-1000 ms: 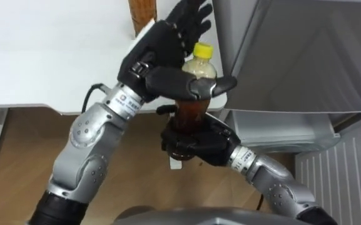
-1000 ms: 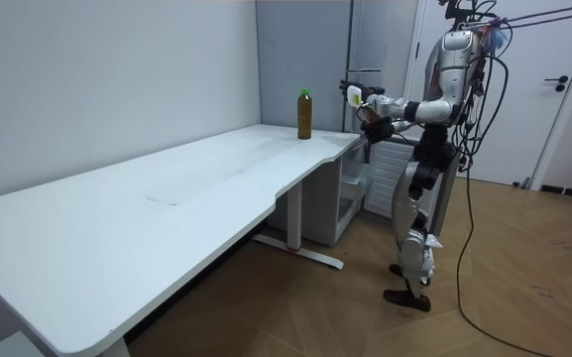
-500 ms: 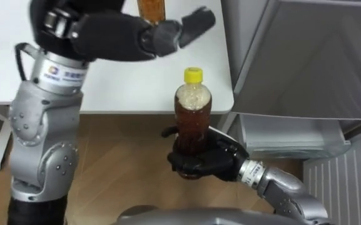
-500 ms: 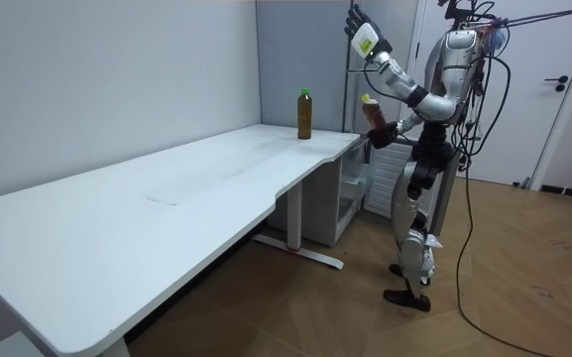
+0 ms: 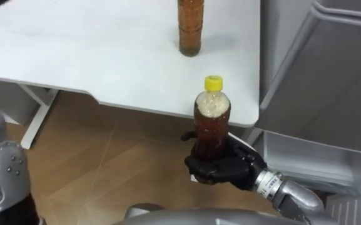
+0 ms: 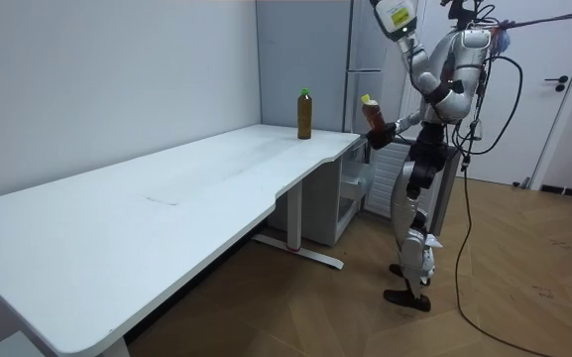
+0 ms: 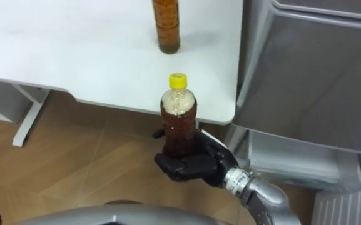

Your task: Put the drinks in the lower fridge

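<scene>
A brown drink bottle with a yellow cap (image 5: 211, 125) stands upright in my right hand (image 5: 227, 169), whose fingers are curled round its lower part, just off the white table's corner. In the right eye view the same bottle (image 7: 178, 122) sits in the right hand (image 7: 196, 167). A second brown bottle (image 5: 189, 25) stands on the white table (image 5: 92, 56) near its far edge. In the room view my left hand (image 6: 395, 12) is raised to about head height, fingers cut off by the picture's top. I stand facing the table's end and the grey fridge (image 5: 330, 75).
The fridge's grey upper door (image 7: 318, 69) fills the right side. A white lower compartment (image 5: 305, 156) shows beneath it. The table's leg (image 5: 39, 115) stands on the wood floor at the left. A white door (image 6: 553, 89) is behind me in the room view.
My left hand has moved away from the held bottle and swung up to about head height. The right hand keeps the bottle. The eye views have shifted towards the table.
</scene>
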